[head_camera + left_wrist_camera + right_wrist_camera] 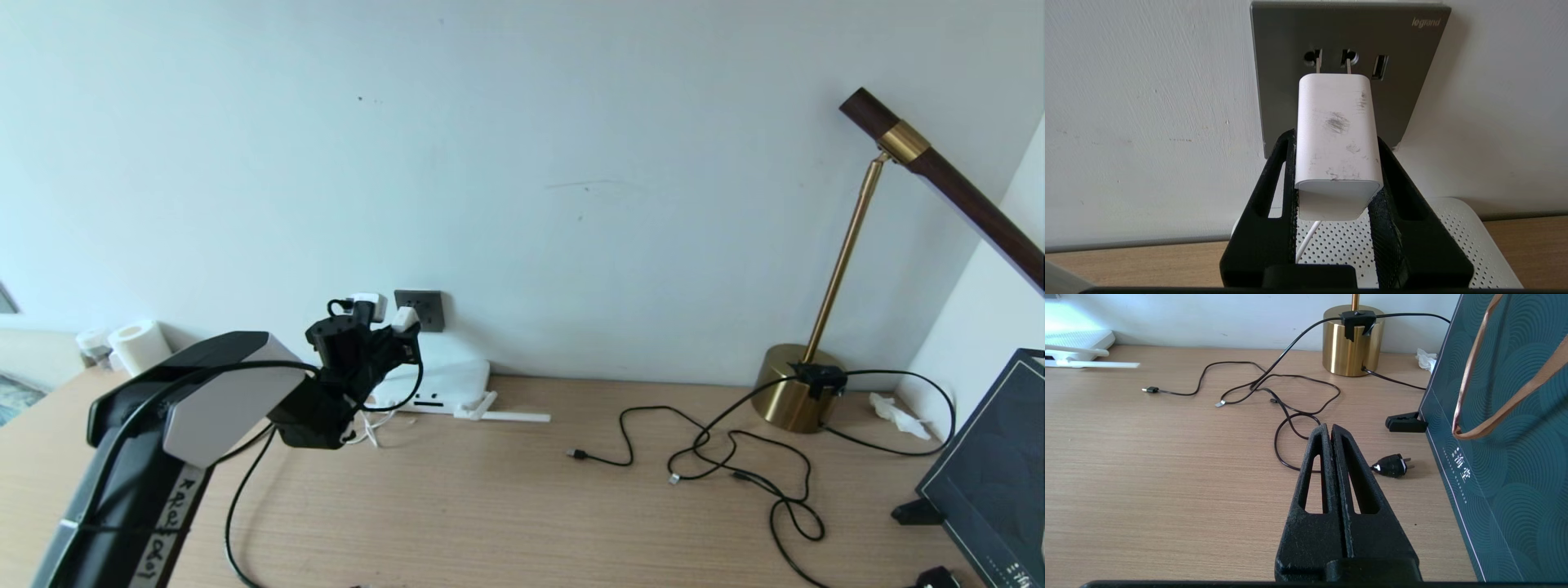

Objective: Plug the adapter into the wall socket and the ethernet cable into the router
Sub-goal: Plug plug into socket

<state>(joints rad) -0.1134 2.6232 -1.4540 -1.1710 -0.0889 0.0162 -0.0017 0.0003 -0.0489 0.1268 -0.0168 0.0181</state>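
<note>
At the wall socket (1349, 73), adapter (1337, 139) prongs not yet inserted.

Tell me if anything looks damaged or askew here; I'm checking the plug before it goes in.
The adapter, clamped in the left gripper, has grey scuff marks across its white top face. Its two prongs are not yet in the wall socket, with metal showing. The right gripper is shut and holds nothing.

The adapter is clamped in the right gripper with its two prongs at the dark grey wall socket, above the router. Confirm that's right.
Wrong on one point: the left gripper, not the right, clamps the adapter. The left wrist view shows its prongs at the holes of the wall socket, above the router. The right gripper is shut on nothing over the table, as the right wrist view shows.
</note>
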